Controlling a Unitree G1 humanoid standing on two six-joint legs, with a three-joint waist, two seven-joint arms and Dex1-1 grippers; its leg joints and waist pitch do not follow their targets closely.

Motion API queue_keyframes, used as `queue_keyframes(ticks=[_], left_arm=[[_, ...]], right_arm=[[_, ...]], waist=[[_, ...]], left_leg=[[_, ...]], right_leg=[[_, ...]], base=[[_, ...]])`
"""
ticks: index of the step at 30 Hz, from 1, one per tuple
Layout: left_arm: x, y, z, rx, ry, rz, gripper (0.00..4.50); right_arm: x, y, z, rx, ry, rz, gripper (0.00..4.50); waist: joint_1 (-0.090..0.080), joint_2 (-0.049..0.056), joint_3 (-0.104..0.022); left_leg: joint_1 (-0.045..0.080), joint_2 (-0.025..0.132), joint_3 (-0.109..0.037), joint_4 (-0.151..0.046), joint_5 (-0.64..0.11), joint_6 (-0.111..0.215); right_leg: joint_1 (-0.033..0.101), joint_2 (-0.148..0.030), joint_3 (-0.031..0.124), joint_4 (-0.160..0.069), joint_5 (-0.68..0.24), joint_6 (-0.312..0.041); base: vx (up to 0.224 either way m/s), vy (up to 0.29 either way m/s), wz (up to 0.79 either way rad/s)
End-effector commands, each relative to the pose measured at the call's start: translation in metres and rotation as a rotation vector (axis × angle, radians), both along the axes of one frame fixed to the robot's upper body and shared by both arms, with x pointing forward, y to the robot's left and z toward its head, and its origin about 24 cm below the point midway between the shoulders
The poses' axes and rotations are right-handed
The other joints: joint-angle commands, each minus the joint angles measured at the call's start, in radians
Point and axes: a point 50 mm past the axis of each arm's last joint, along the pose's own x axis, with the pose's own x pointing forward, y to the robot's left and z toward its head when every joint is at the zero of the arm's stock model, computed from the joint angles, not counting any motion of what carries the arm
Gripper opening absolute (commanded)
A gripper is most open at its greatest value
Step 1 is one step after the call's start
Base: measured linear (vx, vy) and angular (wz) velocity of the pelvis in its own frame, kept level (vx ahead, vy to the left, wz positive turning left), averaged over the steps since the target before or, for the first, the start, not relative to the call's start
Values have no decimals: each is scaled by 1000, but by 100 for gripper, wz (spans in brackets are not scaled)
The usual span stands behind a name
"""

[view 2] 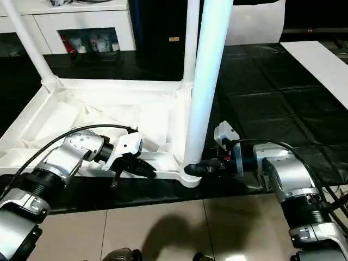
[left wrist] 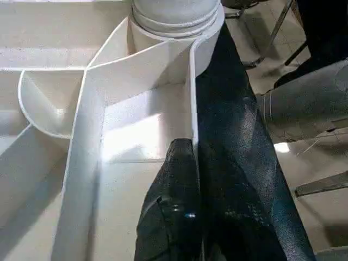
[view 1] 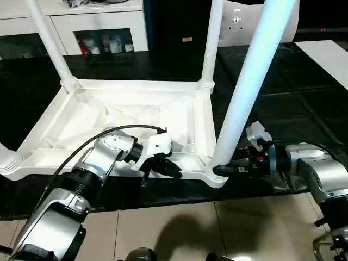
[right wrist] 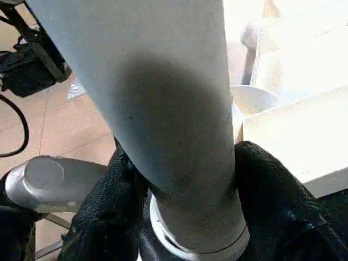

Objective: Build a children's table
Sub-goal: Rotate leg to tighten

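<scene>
The right gripper clasps the near-right leg at its base, jaws on either side, above the corner socket. The left gripper pinches the upturned tabletop's rim. Seating well likely demands keeping the leg vertical while pressing down.

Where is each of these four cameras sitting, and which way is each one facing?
Left eye view: on the head, looking down at the upturned table top; both silver forearms show.
Right eye view: beside it, same scene.
Left wrist view: along the left gripper, its fingers astride the top's near rim.
Right wrist view: along the right gripper, clamped on the near right leg.
Shared: both wrist views show that leg's corner socket.
</scene>
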Motion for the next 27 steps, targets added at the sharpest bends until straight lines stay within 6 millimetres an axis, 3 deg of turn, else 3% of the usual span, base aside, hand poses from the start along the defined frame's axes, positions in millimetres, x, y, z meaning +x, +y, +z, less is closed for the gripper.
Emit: queue_keyframes(ticks=[1,3,5,6,8,9,10,12,14,15,16,17,18,19,20,21,22,24,27], left_arm=[[-2,-7,-5,-27,27,48,0],[0,-10,-4,-49,36,86,0],[3,-18,-3,-78,50,164,0],[5,-21,-2,-90,54,202,0],[9,-28,-1,-115,69,280,0],[9,-28,-1,-115,69,280,0],[14,-34,-1,-126,70,349,0],[19,-41,0,-130,66,438,0],[27,-50,1,-128,50,559,0],[27,-50,1,-128,49,563,0],[32,-58,3,-149,31,649,0],[32,-58,3,-149,31,649,0],[34,-65,5,-155,13,683,0],[34,-66,5,-154,9,684,0],[34,-68,6,-157,1,680,0],[33,-69,6,-159,-3,671,0],[32,-69,6,-159,-4,654,0],[30,-68,5,-149,-12,633,0],[29,-66,3,-140,-14,622,0]], right_arm=[[-14,13,-8,85,81,80,211],[-16,15,-10,98,78,56,211],[-10,19,-14,107,53,-89,211],[-5,21,-16,96,35,-161,211],[5,26,-20,74,5,-297,210],[5,26,-20,74,5,-297,209],[16,31,-20,83,0,-420,209],[27,39,-22,72,26,-558,208],[38,47,-27,13,62,-722,208],[38,47,-28,11,64,-728,208],[47,56,-30,1,77,-855,208],[47,56,-30,1,77,-855,208],[52,68,-29,-7,28,-876,208],[52,71,-29,-10,11,-870,261],[53,75,-28,-5,-11,-861,274],[54,78,-27,1,-19,-858,274],[53,80,-27,7,-30,-845,274],[53,80,-25,20,-37,-840,294],[52,78,-23,43,-28,-834,322]], waist=[[3,-24,-74],[7,-23,-76],[9,-23,-71],[7,-19,-68],[-5,-20,-62],[-5,-20,-62],[-23,-20,-57],[-44,-18,-53],[-69,-17,-49],[-79,-11,-49],[-87,-8,-49],[-95,-4,-45],[-107,-6,-47],[-109,1,-46],[-118,5,-46],[-119,4,-47],[-122,-6,-46],[-116,-13,-47],[-110,-12,-51]], left_leg=[[18,63,-14,-63,-216,87],[18,64,-15,-63,-205,90],[19,64,-14,-65,-221,84],[20,60,-16,-67,-246,67],[24,52,-20,-70,-308,33],[24,52,-20,-70,-308,33],[26,47,-25,-70,-348,20],[30,45,-32,-71,-401,6],[25,42,-40,-71,-444,-11],[40,41,-41,-68,-479,-9],[44,39,-42,-66,-492,-3],[44,40,-42,-68,-509,-2],[42,46,-49,-74,-542,-1],[39,54,-52,-80,-568,-3],[35,75,-64,-106,-661,-15],[42,72,-61,-106,-674,-20],[54,51,-52,-91,-648,-21],[44,34,-45,-76,-536,3],[33,40,-43,-80,-454,22]], right_leg=[[58,-76,57,-62,-394,-186],[58,-77,57,-60,-385,-188],[54,-75,57,-65,-417,-183],[53,-76,54,-70,-468,-169],[50,-77,46,-88,-583,-120],[50,-77,46,-88,-583,-120],[49,-75,39,-99,-643,-89],[46,-71,28,-107,-679,-68],[49,-68,15,-112,-700,-48],[44,-69,6,-126,-719,-28],[47,-70,-1,-136,-722,-13],[44,-68,-6,-140,-721,-13],[59,-63,-19,-143,-701,2],[61,-66,-21,-136,-680,4],[72,-64,-7,-109,-584,-11],[65,-65,-2,-111,-569,-22],[49,-76,1,-127,-608,-39],[55,-90,-2,-141,-685,-33],[61,-88,4,-135,-642,-42]], base=[[0,0,0],[0,0,0],[0,0,0],[0,0,0],[0,0,0],[0,0,0],[0,0,0],[0,0,0],[0,0,0],[0,0,0],[0,0,0],[0,0,0],[0,0,0],[0,0,0],[0,0,0],[0,0,0],[0,0,0],[0,0,0],[0,0,0]])
